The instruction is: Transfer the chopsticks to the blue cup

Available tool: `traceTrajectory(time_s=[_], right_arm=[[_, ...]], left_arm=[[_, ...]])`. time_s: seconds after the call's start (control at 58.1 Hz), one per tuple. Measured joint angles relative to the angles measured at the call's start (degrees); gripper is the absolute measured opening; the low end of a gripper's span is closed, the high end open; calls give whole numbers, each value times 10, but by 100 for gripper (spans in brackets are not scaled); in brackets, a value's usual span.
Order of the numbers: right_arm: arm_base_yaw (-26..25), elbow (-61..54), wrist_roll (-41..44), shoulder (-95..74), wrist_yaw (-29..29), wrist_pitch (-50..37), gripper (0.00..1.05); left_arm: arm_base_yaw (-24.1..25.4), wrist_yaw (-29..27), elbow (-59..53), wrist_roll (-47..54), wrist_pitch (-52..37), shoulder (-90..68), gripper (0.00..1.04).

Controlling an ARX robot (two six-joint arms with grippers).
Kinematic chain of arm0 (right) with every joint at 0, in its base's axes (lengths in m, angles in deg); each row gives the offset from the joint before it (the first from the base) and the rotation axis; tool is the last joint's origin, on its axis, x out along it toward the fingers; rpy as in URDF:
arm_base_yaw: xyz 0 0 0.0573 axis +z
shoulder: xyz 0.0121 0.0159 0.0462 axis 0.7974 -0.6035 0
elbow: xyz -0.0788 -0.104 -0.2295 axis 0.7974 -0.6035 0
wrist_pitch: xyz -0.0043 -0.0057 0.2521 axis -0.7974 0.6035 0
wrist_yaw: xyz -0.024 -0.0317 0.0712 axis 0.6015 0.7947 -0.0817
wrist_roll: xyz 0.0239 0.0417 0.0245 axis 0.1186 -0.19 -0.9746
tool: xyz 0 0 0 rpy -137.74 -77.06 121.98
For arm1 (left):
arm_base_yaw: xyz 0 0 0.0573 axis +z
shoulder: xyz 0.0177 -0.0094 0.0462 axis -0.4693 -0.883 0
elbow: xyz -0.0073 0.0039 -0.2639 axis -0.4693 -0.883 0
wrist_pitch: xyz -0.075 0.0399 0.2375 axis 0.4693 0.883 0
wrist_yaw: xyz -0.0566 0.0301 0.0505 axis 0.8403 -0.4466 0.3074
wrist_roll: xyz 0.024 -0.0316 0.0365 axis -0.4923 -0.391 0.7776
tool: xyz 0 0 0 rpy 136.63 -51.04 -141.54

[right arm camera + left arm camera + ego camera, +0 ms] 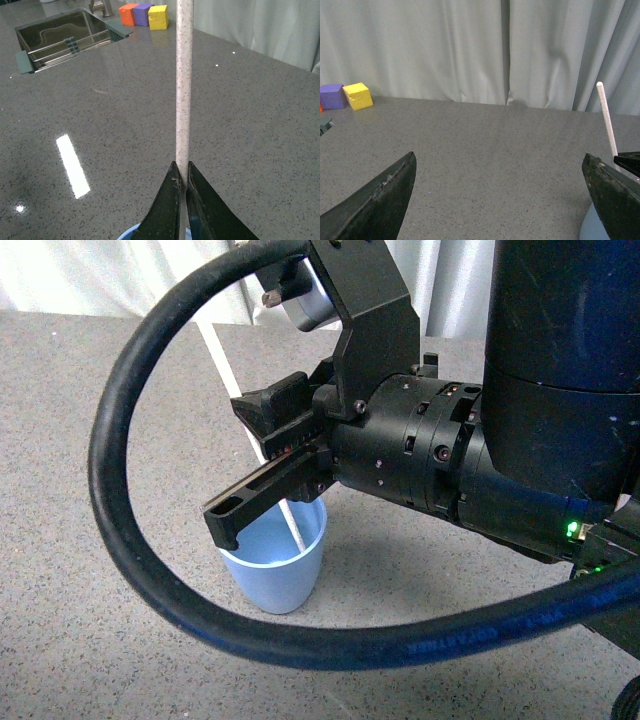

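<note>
The chopstick (228, 375) is a pale thin stick standing steeply, its lower end inside the light-blue cup (275, 565) on the grey counter. My right gripper (265, 455) is shut on the stick just above the cup's rim. In the right wrist view the closed gripper (182, 172) pinches the chopstick (183, 85), with the cup's rim (127, 234) below. My left gripper (500, 200) is open and empty, low over the counter beside the cup (592, 227). The chopstick (606, 115) rises past its far finger.
A sink (60, 37) is set in the counter (260, 125), with orange (131, 13), purple (144, 13) and yellow (158, 16) blocks by the curtain. The yellow block (358, 95) and purple block (332, 95) also show in the left wrist view. A thick black cable (130, 540) loops around the cup.
</note>
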Motion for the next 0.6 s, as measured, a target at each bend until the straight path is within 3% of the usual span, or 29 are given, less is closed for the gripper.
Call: traceTrajectory(time_s=[0.069, 0.413, 0.602], right_arm=[[0, -5, 1, 3, 3, 6, 18], [-10, -57, -26, 97, 8, 42, 70], [-31, -100, -34, 179, 82, 108, 97]], left_arm=[[0, 0, 0, 0, 0, 0, 98], [0, 0, 0, 0, 0, 0, 98], [0, 0, 0, 0, 0, 0, 98]])
